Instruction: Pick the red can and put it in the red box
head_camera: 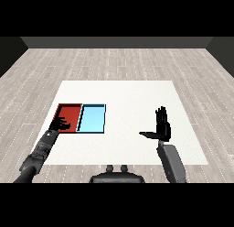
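A pale plank floor is surrounding the white table. The left hand is reaching over the flat red tray, left of centre; its fingers cannot be judged. No red can is showing. The right hand is held upright and open, centre-right. Judged step: placing; next, confirm the can's location.

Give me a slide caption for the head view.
Left hand reaches over the red tray beside the light blue tray; right hand open above the table.

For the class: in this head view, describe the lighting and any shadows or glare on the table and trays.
Head view: even, soft light on the white table; no glare on it, the red tray or the light blue tray; no clear shadow under the raised right hand; the left hand is a dark shape over the red tray's near edge.
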You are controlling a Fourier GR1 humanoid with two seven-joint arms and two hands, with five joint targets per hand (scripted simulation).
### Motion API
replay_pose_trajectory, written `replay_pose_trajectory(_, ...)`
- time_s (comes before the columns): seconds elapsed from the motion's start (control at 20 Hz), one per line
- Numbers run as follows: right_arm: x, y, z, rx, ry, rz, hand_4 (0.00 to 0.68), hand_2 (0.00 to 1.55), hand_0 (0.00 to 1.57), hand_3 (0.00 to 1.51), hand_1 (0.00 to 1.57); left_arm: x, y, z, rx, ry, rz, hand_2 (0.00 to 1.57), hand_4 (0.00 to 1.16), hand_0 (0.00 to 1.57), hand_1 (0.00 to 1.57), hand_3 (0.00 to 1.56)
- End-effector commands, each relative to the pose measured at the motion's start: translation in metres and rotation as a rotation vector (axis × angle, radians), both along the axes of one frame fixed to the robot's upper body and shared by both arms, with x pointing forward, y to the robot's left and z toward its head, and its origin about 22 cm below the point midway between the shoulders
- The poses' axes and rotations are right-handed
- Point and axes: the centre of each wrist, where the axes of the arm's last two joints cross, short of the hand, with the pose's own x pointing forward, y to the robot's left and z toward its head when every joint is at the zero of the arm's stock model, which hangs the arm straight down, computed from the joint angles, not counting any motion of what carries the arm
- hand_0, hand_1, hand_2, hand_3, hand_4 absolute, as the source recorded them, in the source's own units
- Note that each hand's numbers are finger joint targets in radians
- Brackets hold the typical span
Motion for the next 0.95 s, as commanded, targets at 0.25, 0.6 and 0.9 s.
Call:
replay_pose_trajectory(0.25,0.005,-0.003,-0.002,0.009,-0.006,0.029,0.000,0.00,0.00,0.00,0.00,0.009,0.030,0.033,-0.189,-0.369,0.058,0.00,0.00,0.00,0.00,0.00)
replay_pose_trajectory(0.6,0.003,-0.002,-0.004,0.012,-0.011,0.059,0.000,0.00,0.00,0.00,0.00,0.055,-0.048,0.053,-0.731,-0.966,-0.180,0.00,0.00,0.00,0.00,0.00)
replay_pose_trajectory(0.9,0.001,-0.005,-0.009,-0.035,-0.025,0.071,0.000,0.00,0.00,0.00,0.00,0.033,-0.108,0.026,-0.894,-1.100,-0.377,0.00,0.00,0.00,0.00,0.00)
